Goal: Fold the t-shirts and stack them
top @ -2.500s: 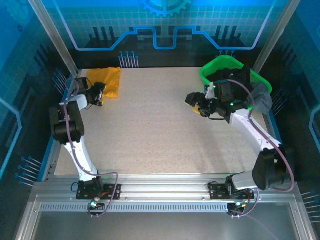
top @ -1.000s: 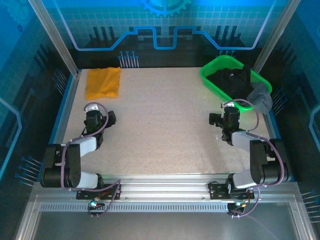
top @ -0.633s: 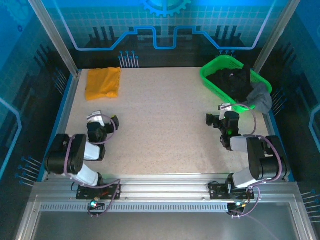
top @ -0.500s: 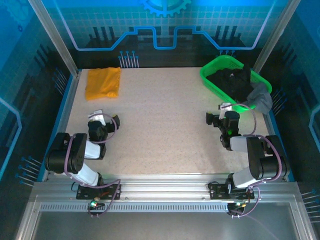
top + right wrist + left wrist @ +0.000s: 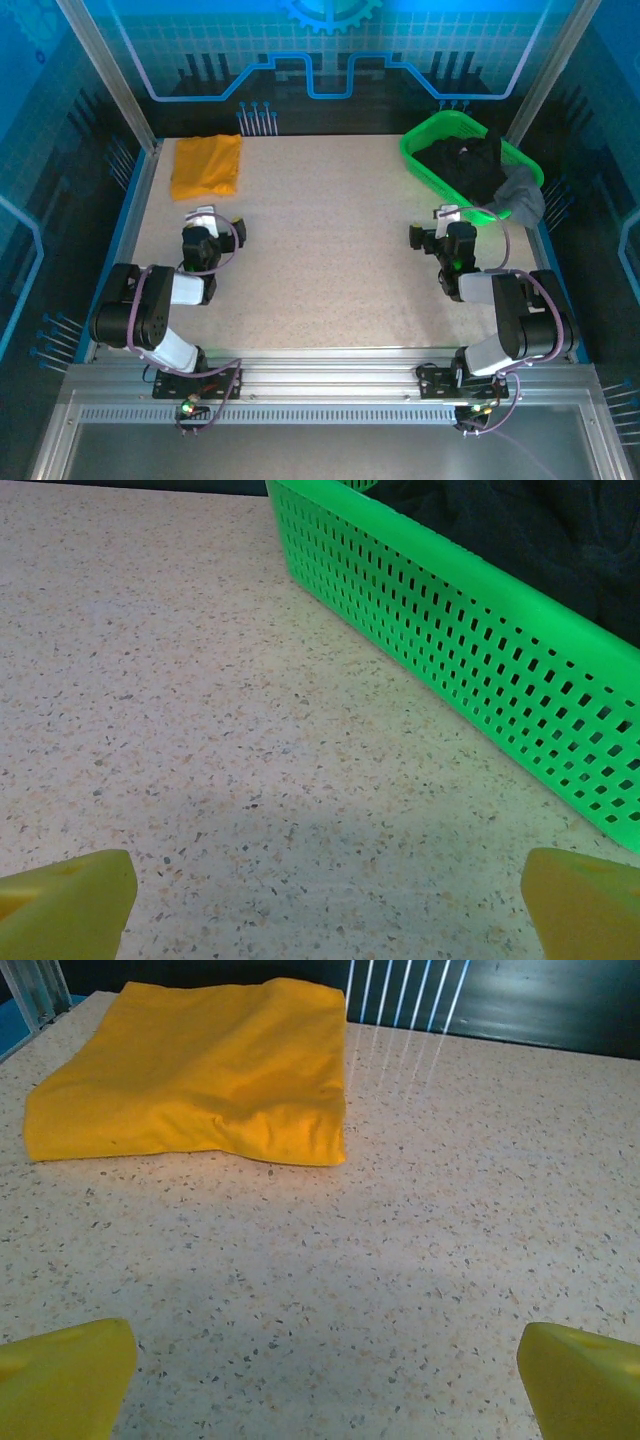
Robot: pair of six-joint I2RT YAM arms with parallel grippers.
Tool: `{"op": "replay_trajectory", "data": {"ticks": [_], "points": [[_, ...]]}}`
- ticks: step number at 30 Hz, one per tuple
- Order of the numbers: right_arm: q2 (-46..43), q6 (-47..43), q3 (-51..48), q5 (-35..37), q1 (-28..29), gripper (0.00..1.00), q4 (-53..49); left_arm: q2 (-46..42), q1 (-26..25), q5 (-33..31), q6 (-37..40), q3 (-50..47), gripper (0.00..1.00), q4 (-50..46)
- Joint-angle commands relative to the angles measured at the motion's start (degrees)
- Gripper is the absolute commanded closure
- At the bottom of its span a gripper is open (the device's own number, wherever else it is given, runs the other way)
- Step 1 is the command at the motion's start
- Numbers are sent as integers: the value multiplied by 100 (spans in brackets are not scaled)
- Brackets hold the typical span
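My left jaws are released, spread wide and empty, low over the desk [image 5: 420, 1210]. The folded orange-yellow t-shirt [image 5: 200, 1070] lies flat ahead of them, a little to the left, not touching them. My right jaws are likewise spread, holding nothing. The green basket [image 5: 450, 610] with dark clothes [image 5: 520, 530] sits ahead to their right.

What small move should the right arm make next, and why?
Probably advance the open right gripper toward the green basket. It holds dark garments, both grippers look empty, and the orange t-shirt already lies folded.
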Motion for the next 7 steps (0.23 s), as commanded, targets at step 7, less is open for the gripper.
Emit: {"op": "replay_trajectory", "data": {"ticks": [7], "points": [[62,-86,68,91,61,0,202,-48,-36,-124,149,47,1,-32]]}}
